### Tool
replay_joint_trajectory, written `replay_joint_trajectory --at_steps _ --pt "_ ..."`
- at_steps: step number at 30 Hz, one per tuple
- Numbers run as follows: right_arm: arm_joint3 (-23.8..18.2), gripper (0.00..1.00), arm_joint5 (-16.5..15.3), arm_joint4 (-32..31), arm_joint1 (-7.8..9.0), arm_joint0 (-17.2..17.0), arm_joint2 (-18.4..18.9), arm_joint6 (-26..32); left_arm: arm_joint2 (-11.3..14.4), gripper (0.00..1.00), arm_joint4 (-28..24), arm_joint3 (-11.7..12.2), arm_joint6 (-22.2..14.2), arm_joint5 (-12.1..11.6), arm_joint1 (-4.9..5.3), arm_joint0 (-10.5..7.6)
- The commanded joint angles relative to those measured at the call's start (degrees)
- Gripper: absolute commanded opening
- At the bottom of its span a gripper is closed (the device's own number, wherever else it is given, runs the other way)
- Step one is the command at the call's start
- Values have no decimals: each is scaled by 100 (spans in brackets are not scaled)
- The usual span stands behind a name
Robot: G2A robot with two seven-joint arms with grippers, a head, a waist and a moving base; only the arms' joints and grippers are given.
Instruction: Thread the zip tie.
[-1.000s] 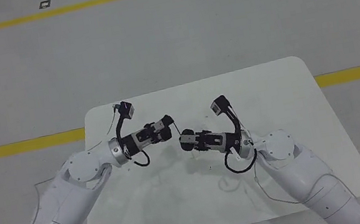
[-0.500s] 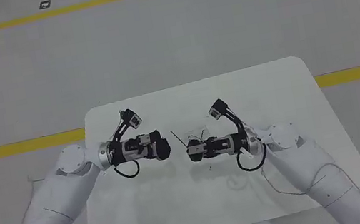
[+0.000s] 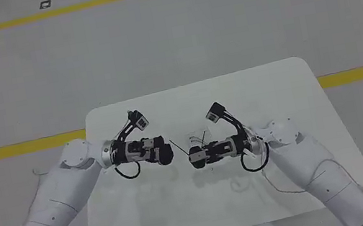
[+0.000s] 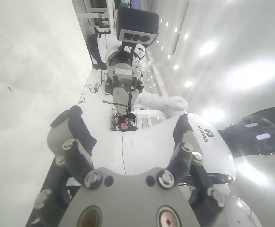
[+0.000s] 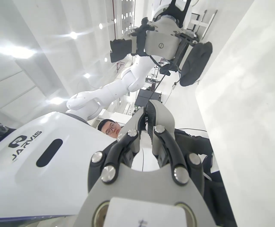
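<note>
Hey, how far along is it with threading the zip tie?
Done: the zip tie is off the table, pinched in the shut right gripper. In hand: left gripper open, empty, facing it. Remaining: whether the tail is through the head is too small to tell.

Zip tie (image 4: 116,104) was a thin black plastic strip, smooth. Right gripper (image 5: 147,107) had matt grey fingers (image 5: 164,116), ribbed black pads (image 5: 151,118) and shiny metal screws (image 5: 160,129). Left gripper (image 4: 127,114) had the same grey body, with fingertips in black cloth-like wrap. Arm shells (image 5: 120,86) were glossy white plastic. Table (image 3: 272,89) was smooth white with a faint sheen. Floor (image 3: 153,37) was matt grey.
</note>
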Motion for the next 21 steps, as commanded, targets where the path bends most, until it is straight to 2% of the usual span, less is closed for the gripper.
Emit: replay_joint_trajectory --at_steps 1,3,5,6,9,11,14,21 --pt "0 0 0 0 0 0 0 0 6 100 3 -10 33 16 -2 12" --pt "-43 0 40 -56 1 -28 -43 -83 63 100 -45 -79 3 231 -14 65" --pt "-58 0 52 -28 8 -15 -105 34 133 100 -33 -34 -1 410 -28 42" --pt "-35 0 41 14 10 10 -127 123 202 100 -53 -86 -1 506 -38 19" --pt "55 0 0 81 9 109 -226 355 368 100 -272 -44 -1 655 -55 -62" --pt "97 0 0 212 -2 183 -298 553 446 100 -285 74 -1 722 -71 -153" --pt "105 0 0 206 -6 247 -435 558 695 100 -308 -49 -1 758 -103 -278" --pt "105 0 0 206 -6 247 -435 558 695 100 -308 -49 -1 758 -103 -278"
